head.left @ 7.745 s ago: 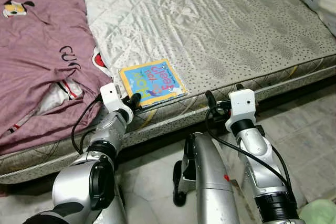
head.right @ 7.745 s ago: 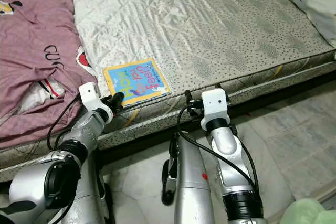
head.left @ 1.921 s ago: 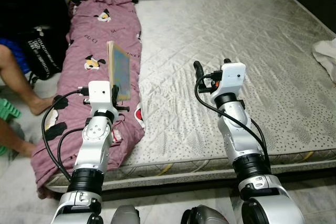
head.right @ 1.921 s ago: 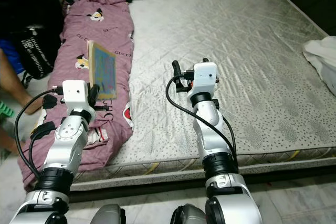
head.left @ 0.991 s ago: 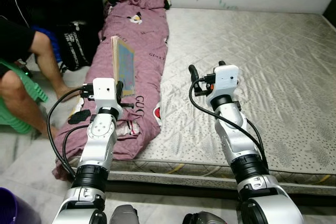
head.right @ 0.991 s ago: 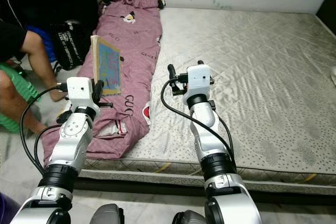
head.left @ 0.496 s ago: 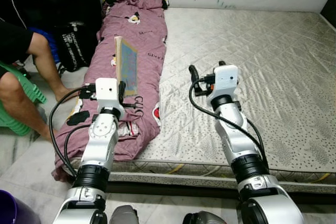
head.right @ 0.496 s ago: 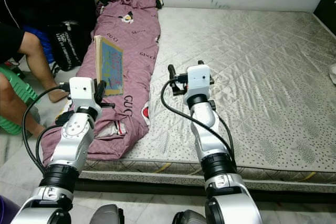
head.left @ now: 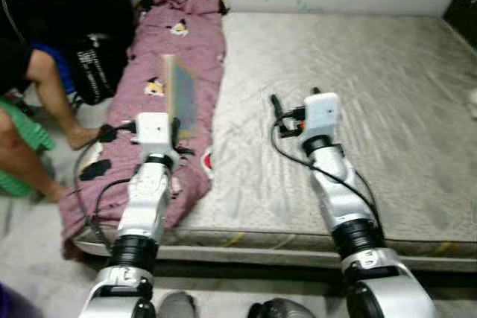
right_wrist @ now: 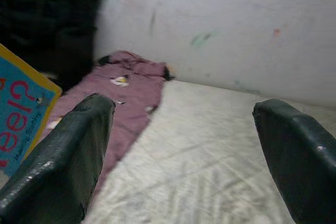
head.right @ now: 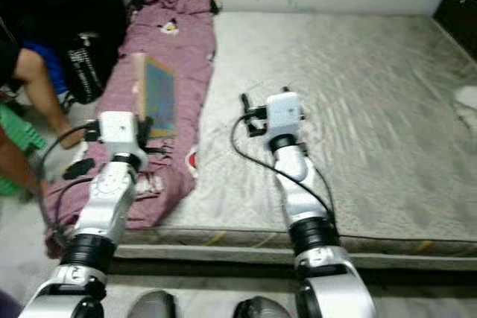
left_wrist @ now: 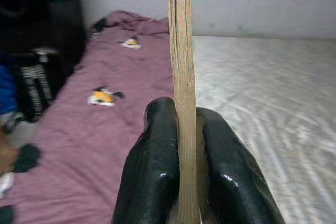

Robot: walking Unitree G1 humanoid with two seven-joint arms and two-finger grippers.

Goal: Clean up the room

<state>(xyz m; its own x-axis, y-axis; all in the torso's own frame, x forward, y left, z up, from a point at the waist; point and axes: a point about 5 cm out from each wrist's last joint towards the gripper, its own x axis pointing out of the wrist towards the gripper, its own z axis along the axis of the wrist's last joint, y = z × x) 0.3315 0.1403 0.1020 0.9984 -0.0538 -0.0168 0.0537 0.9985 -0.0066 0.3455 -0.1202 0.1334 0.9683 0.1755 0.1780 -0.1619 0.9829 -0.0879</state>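
My left end effector (left_wrist: 184,182) clamps the book (head.left: 181,103) upright above the blanket (head.left: 160,57), long axis vertical, cover seemingly facing right. My right end effector (right_wrist: 184,150) gapes over the bed (head.left: 373,109).

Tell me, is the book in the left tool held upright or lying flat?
Upright. The left tool is shut on the book, which stands on edge between the fingers, above the purple blanket.

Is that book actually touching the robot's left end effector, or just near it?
Touching. In the left wrist view, the book stands upright, edge-on, pinched between both black fingers of the left end effector.
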